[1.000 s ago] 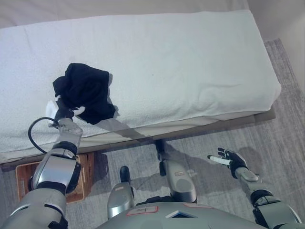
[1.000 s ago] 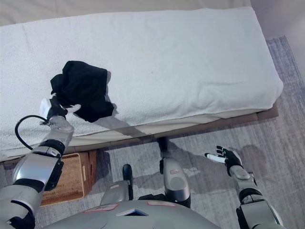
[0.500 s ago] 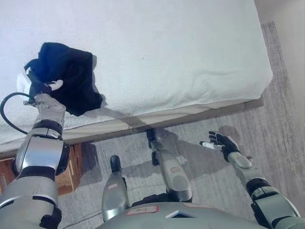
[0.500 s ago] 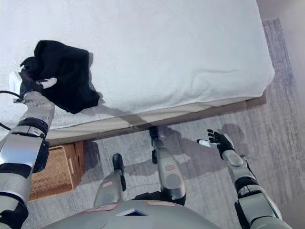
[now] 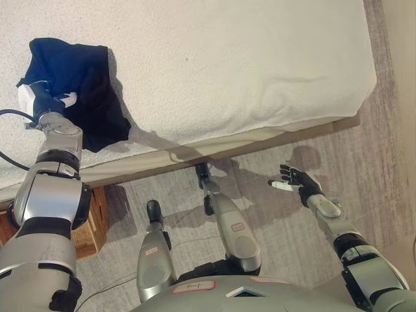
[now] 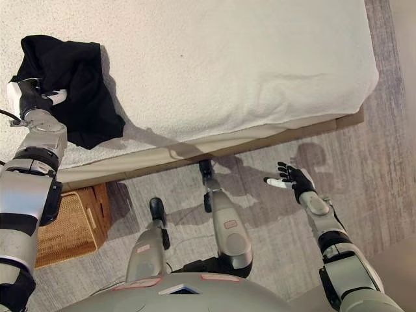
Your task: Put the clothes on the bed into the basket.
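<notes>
A black garment lies bunched on the white bed near its front left edge. My left hand is closing on the garment's left side, with a white fingertip showing against the cloth. Under the bed's front edge at lower left stands the brown wicker basket, partly hidden by my left arm. My right hand hangs open over the grey carpet at the right, away from the bed and holding nothing.
The bed's front edge runs across the middle of the view, with a beige base below it. Grey carpet covers the floor in front and to the right.
The camera has moved, so the bed sits higher and more to the left in view. My left hand has started closing on the black garment. The right hand remains open over the carpet.
</notes>
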Available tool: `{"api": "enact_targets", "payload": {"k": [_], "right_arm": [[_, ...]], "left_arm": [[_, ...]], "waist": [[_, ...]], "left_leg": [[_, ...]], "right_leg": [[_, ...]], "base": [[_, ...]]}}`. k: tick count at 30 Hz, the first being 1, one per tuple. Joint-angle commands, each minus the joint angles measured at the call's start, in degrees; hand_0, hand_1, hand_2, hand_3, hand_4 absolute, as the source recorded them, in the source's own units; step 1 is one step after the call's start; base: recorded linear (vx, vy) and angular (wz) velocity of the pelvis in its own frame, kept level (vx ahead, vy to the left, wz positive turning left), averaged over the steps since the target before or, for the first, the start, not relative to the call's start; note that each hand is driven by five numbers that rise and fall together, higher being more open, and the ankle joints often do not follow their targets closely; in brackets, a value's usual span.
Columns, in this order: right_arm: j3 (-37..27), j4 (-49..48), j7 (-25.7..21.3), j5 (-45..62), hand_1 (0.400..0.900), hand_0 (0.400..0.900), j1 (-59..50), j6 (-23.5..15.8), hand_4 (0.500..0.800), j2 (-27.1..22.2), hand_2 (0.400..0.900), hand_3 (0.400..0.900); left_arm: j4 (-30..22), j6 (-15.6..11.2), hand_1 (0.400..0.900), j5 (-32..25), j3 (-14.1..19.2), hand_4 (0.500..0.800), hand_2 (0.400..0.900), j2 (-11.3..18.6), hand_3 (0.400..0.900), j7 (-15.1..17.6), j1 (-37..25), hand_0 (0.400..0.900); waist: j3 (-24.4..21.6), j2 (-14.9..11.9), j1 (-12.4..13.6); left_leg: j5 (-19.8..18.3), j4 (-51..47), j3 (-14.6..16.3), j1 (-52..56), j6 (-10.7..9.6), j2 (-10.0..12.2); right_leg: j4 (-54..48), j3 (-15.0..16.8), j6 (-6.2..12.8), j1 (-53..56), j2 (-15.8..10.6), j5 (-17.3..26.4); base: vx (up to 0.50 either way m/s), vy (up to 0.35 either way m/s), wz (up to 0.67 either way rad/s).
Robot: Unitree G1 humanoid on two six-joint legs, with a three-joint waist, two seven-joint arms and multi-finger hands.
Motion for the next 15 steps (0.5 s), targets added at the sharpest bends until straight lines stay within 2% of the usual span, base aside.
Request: {"api": "enact_targets", "payload": {"k": [1,9,15], "right_arm": [[-0.58,0.22,-1.10,1.79,0.900,0.900,2.82,-2.43,0.800,-6.59,0.900,0.900],[-1.70,1.50,-1.25,0.54,0.900,0.900,3.19,-2.30,0.800,-6.77,0.900,0.900],[-3.91,4.25,-1.25,-0.77,0.900,0.900,4.11,-2.00,0.800,-7.03,0.900,0.900]], "left_arm": [[-0.38,-3.82,0.400,-0.98,-0.10,0.500,0.400,0.56,0.400,-0.64,-0.19,0.400],[-1.30,-3.68,0.400,0.84,1.08,0.500,0.400,0.62,0.400,-0.76,3.05,0.400],[-2.05,-3.82,0.400,2.94,3.90,0.500,0.400,3.28,0.400,-1.70,9.27,0.400]], "waist": [[-4.44,1.26,-0.71],[-5.81,1.77,0.44],[-6.86,2.90,2.47]], "left_leg": [[-4.14,6.71,3.33,-0.74,-1.87,4.40],[-4.59,5.40,3.99,2.93,-1.70,4.11],[-4.36,1.80,4.46,9.47,-1.42,3.94]], "right_leg": [[0.25,4.56,3.98,-5.78,-0.69,4.60],[0.20,4.34,4.26,-2.73,-1.52,4.26],[-0.25,4.14,4.77,2.33,-2.37,3.64]], "base": [[0.00,0.000,0.00],[0.03,0.017,-0.02],[0.08,0.026,0.02]]}}
